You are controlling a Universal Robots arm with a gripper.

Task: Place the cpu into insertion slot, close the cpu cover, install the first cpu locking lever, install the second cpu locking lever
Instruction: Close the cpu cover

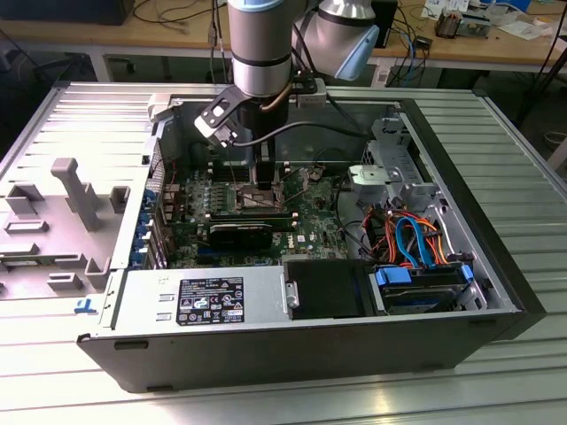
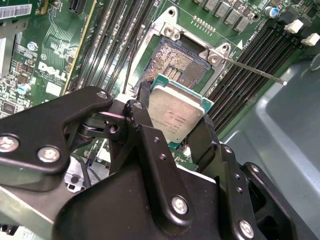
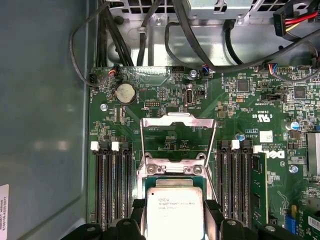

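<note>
Your arm (image 1: 260,44) is a silver-grey tube with a pale blue joint cap (image 1: 350,44) (a black cable (image 1: 310,125) loops beneath); your gripper (image 2: 175,120) is matte black, with silver screws (image 2: 180,204).

The way down onto the slot (image 2: 176,62) is clear, with only the cpu (image 2: 175,122) hanging partly over it, pinched in the gripper (image 2: 174,114). The cover (image 3: 177,119) stands raised on the slot's side away from the gripper. A thin lever (image 2: 255,70) juts out over the memory slots (image 2: 240,95), which flank the socket closely on both sides. Cables (image 3: 150,30) crowd past the board's edge, and the case wall (image 3: 45,125) closes one side.
</note>
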